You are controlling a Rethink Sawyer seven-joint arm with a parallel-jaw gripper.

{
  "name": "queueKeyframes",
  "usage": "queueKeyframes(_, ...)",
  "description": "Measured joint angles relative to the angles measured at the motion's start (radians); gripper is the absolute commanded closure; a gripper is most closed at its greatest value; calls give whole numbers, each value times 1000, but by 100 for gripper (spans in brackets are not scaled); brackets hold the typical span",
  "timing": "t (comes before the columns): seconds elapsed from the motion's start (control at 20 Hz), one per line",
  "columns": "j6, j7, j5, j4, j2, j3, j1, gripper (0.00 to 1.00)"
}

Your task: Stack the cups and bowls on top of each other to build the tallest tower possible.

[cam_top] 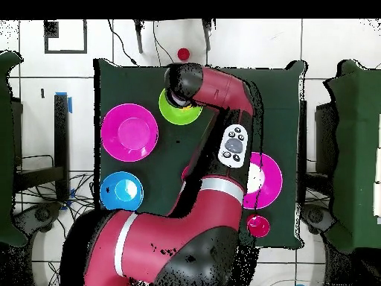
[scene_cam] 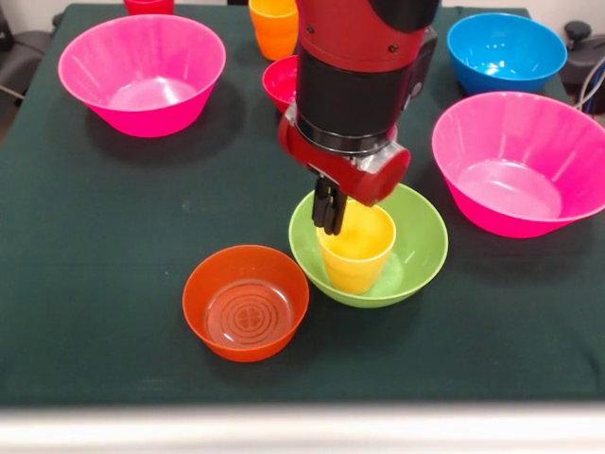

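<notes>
A yellow cup (scene_cam: 357,248) stands upright inside the lime-green bowl (scene_cam: 416,248), right under the gripper (scene_cam: 328,213). An orange bowl (scene_cam: 246,303) sits open side up just beside them. Two big pink bowls (scene_cam: 142,74) (scene_cam: 522,161), a blue bowl (scene_cam: 507,52), a small red bowl (scene_cam: 280,82) and an orange cup (scene_cam: 274,26) sit farther off.

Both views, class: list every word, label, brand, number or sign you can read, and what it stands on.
No readable text in either view.
The white button panel on the arm carries small dark marks, too small to read.
The orange bowl shows only moulded rings, no lettering.
</notes>
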Motion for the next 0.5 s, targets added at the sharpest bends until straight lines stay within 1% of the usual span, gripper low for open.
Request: queueKeyframes(0.5, 0, 0, 0, 0, -21, 0, -17, 100)
